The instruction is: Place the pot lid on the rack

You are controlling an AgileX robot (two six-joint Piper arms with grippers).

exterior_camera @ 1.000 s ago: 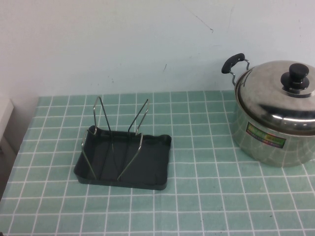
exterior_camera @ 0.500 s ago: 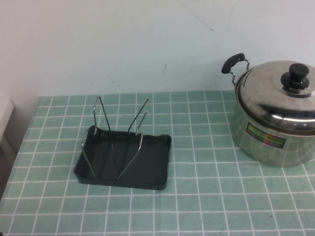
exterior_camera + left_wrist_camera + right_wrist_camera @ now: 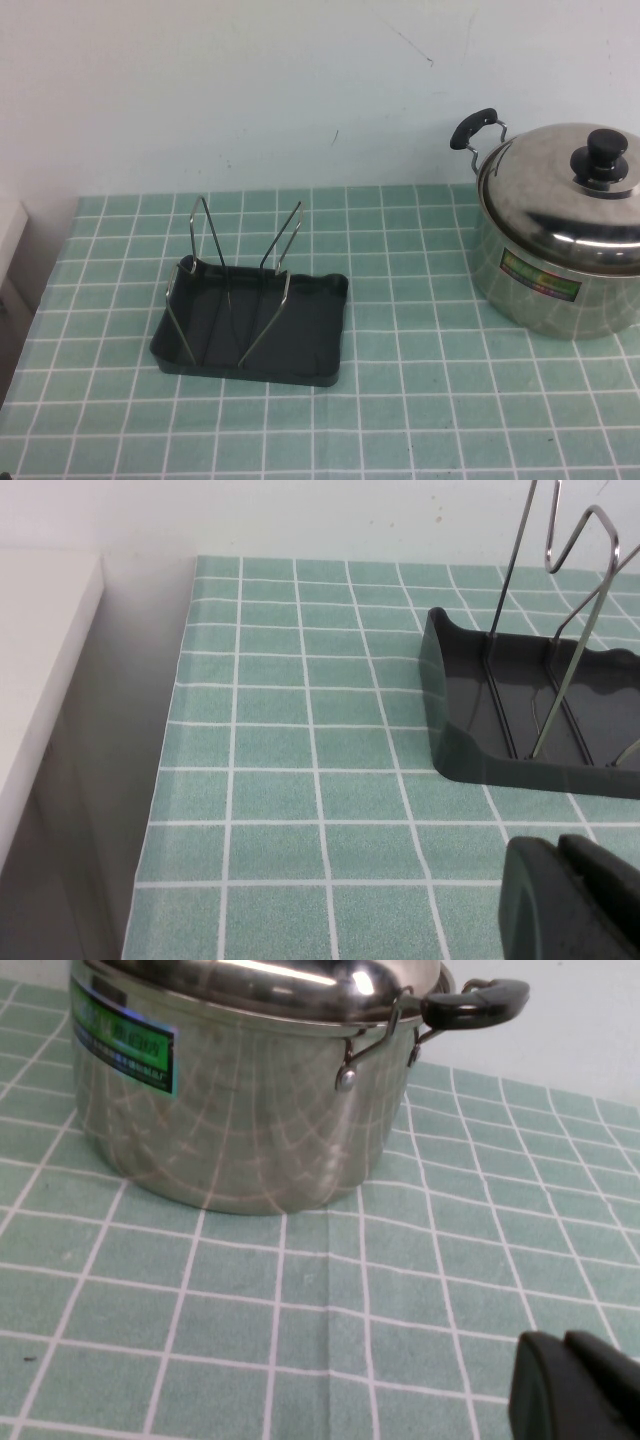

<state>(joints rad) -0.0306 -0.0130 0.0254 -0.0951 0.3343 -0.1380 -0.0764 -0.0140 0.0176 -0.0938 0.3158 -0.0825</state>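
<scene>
Nearest to its own camera, the right gripper (image 3: 580, 1385) sits low over the green tiled tablecloth (image 3: 420, 400), its dark fingers pressed together and holding nothing. Just ahead of it, a short stretch of cloth away, stands the steel pot (image 3: 240, 1100). The pot lid (image 3: 565, 185) rests on top of that pot, above the gripper's level, with its black knob (image 3: 600, 160) at the centre pointing straight up. The lid is round, so it has no long axis; the upright knob is the likely place to take hold, reached from above.

Likewise, the left gripper (image 3: 575, 895) hangs low over the cloth, fingers closed and empty. Ahead of it and near lies the rack (image 3: 520, 710), a dark grey tray with thin wire holders (image 3: 235, 285) standing up in V shapes, nothing in them.

From the high view, neither arm shows. Pot and lid stand well apart from the rack, on the right arm's side, so the right arm looks the better placed to lift the lid.
</scene>
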